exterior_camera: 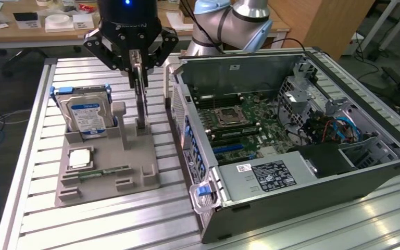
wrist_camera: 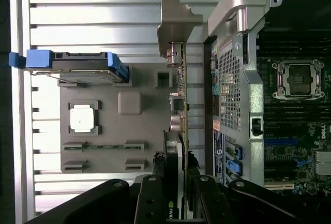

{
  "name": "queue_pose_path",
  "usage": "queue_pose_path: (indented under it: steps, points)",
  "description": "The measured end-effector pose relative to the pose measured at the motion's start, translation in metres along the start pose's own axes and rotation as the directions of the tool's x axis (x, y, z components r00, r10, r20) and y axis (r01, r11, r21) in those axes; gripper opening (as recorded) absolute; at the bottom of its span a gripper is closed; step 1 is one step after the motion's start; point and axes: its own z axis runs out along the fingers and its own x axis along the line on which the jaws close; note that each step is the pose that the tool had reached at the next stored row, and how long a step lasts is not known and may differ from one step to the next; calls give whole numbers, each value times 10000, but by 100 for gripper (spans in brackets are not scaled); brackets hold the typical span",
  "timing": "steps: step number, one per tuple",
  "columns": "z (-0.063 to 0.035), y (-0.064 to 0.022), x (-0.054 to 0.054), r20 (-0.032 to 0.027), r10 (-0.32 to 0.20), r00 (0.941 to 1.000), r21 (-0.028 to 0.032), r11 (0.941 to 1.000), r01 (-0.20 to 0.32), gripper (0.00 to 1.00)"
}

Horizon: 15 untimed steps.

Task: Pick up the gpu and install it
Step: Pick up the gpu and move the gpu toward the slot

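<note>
Exterior view, dial centred on the grey holder [exterior_camera: 134,156] on the slatted counter [exterior_camera: 116,224].

- Ten o'clock: hard drive [exterior_camera: 85,112] propped upright in its cradle.
- Seven o'clock: processor chip [exterior_camera: 79,158] lies flat in its recess and memory stick [exterior_camera: 102,172] stands on edge in its holders, parked as spare parts.
- One o'clock: the gpu [exterior_camera: 141,101] hangs from the pincer, lifted clear of its slot. The pincer [exterior_camera: 139,65] points straight down and is closed part-way onto the card's top edge, gripping it.
- Three o'clock: the open case [exterior_camera: 366,172] lies on its side, motherboard [exterior_camera: 249,122] facing up.

Wrist view: the card runs level alongside the case's perforated wall. Its silver bracket [wrist_camera: 173,22] is at the end away from the pincer, probably toward twelve o'clock.
</note>
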Motion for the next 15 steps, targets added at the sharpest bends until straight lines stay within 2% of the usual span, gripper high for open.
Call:
queue_pose_path:
  steps: [7, 15]
  points:
    - [1, 2, -42, -4, -1, 10000, 0, 10000, 1, 27]
    - [1, 10, -214, -45, 3, 10000, 2, 10000, -3, 27]
